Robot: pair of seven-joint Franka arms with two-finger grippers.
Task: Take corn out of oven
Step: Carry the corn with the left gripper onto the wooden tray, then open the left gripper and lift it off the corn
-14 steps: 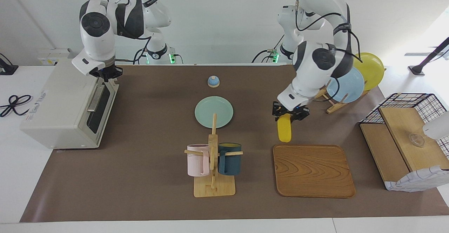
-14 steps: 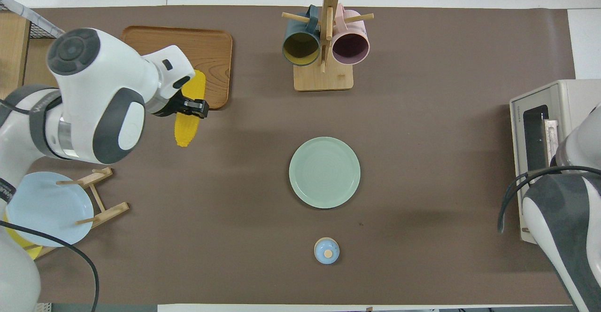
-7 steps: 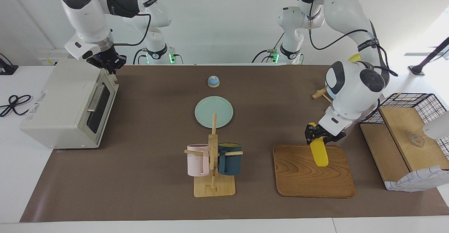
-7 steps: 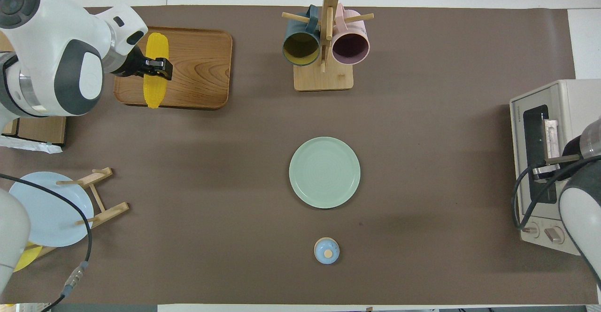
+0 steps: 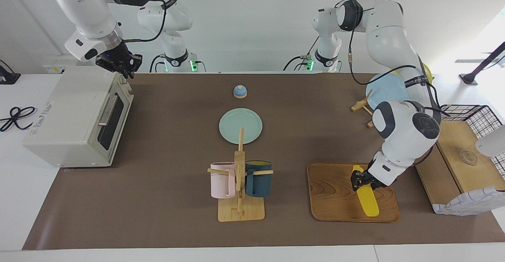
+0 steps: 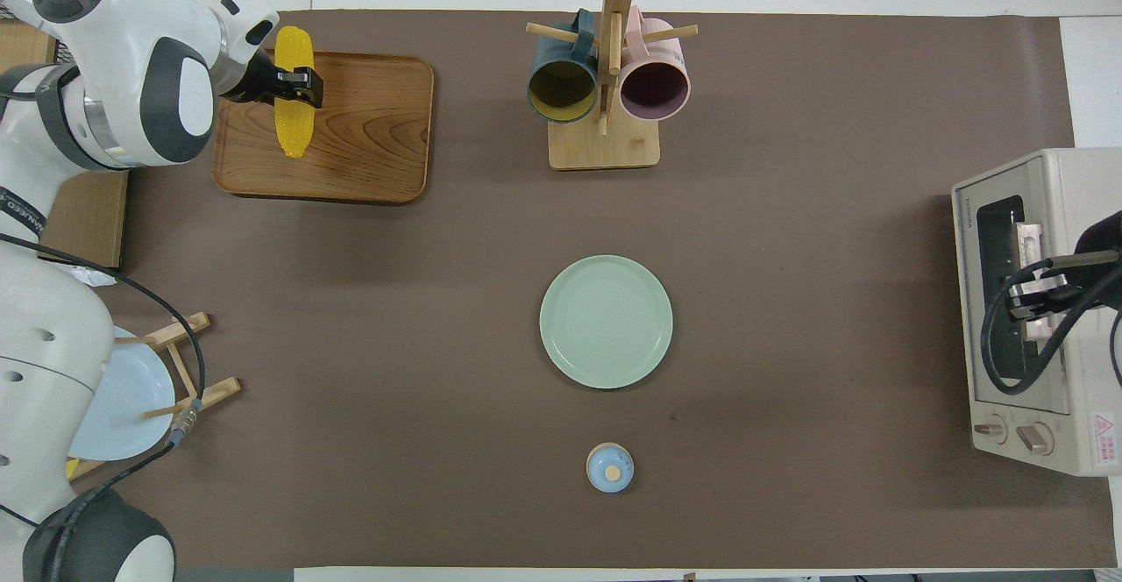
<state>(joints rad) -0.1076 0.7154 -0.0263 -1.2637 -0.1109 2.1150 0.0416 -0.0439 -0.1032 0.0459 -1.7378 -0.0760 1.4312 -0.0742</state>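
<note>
While the left claw (image 5: pixel 365 182) grips the corn (image 5: pixel 367 196) over the tray (image 5: pixel 335 199), the oven's front reads "TOSHIBA".

The left claw (image 5: pixel 365 180) is closed around the corn (image 5: pixel 367 197) over the wooden tray (image 5: pixel 335 193), the cob slanting down with its lower end at or just above the tray's surface. The tray lies on the bench (image 5: pixel 165 143) beside the mug rack (image 5: pixel 240 187), toward the left arm's end. The green plate (image 5: pixel 240 126) is nearer to the robots than the mug rack. The right claw (image 5: pixel 118 62) hangs over the oven (image 5: pixel 75 116), whose door is shut.
</note>
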